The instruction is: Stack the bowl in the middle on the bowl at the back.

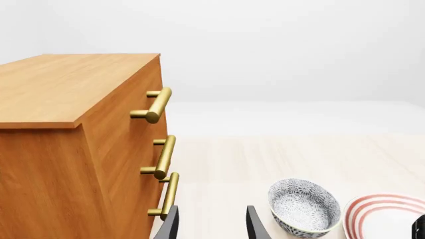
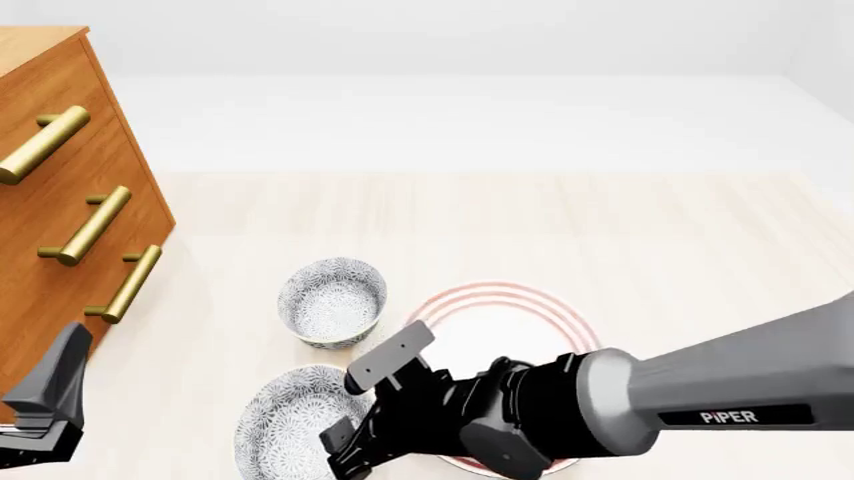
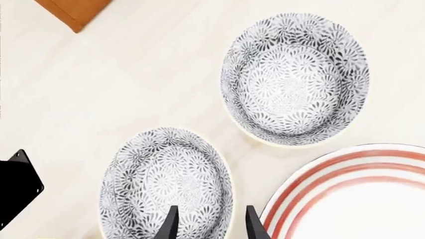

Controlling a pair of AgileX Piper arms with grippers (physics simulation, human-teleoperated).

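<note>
I see my right gripper spread open over the near bowl's rim, perhaps touching. The back bowl sits at its twelve o'clock. My left gripper is open, empty.

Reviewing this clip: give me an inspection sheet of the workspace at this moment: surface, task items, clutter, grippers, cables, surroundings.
Surface: pale wood-grain table, no spills seen.
Job's things: bowl in the middle nearer the arms, upright, on the table; bowl at the back upright, apart from it; not stacked yet.
Clutter: red-ringed plate beside both bowls, partly hidden by the right arm.
Grippers: right gripper open, one finger over the bowl in the middle's inside and one beyond its rim, nothing held; left gripper open and holding nothing, off by the drawers.
Cables: nothing seen.
Surroundings: wooden drawer unit with three brass handles at the left; plain white backdrop.
</note>
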